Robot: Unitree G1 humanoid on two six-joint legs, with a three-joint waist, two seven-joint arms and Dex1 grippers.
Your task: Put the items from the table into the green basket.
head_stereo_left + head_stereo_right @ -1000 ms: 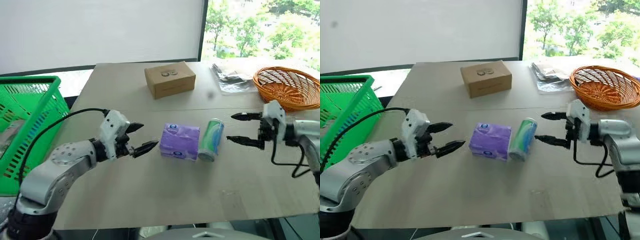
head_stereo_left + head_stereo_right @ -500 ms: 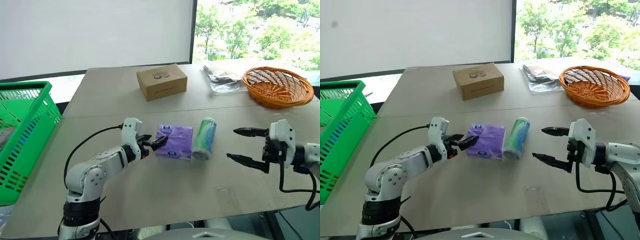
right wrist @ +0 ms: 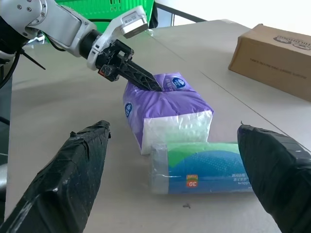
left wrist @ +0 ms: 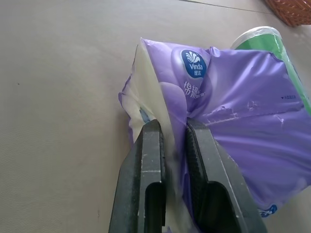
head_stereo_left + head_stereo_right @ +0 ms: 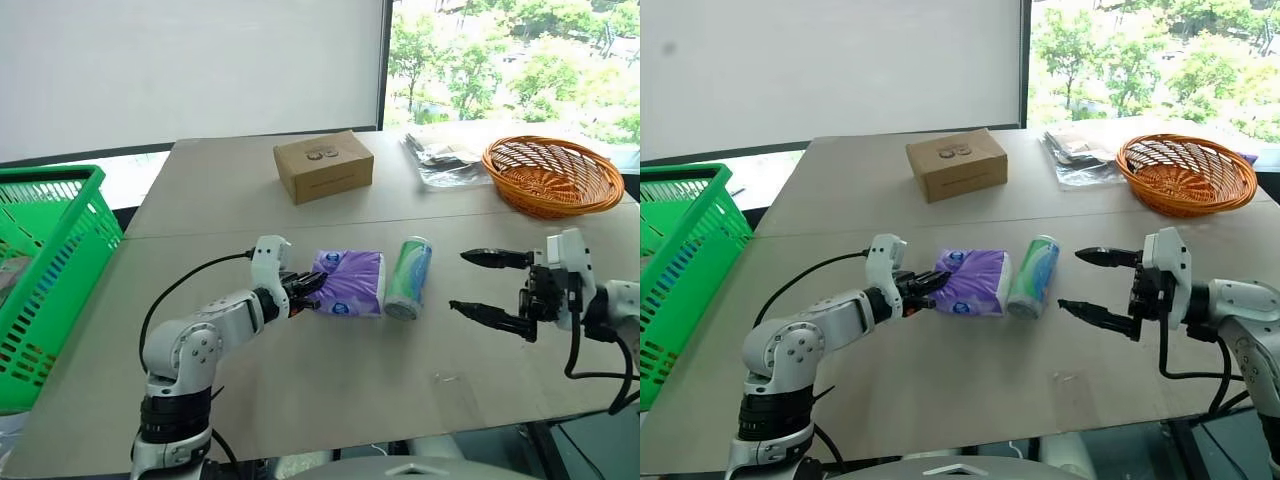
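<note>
- The left gripper [image 5: 308,288] is seen pinched onto the left end of the purple soft pack [image 5: 349,283]; in the left wrist view its two black fingers [image 4: 148,179] are pressed together with a fold of the purple wrapper squeezed between them.
- The right gripper [image 5: 487,289] is held above the table [image 5: 330,390], well apart from the items, with its fingers spread wide and nothing between them.
- The purple soft pack, marked with a white-blue label, is shown lying on the table near the middle, just in front of the seam line.
- The pale green-and-white can [image 5: 408,278] is laid on its side just beside the pack, on the side toward the right gripper; in the right wrist view the two appear to be touching.
- The green basket [image 5: 45,270] is placed off the table's left edge, well apart from both items.
- A brown cardboard box [image 5: 323,165] is set beyond the seam, toward the far edge.
- A clear plastic bag [image 5: 440,152] and an orange wicker basket [image 5: 550,175] are found at the far right of the table.
</note>
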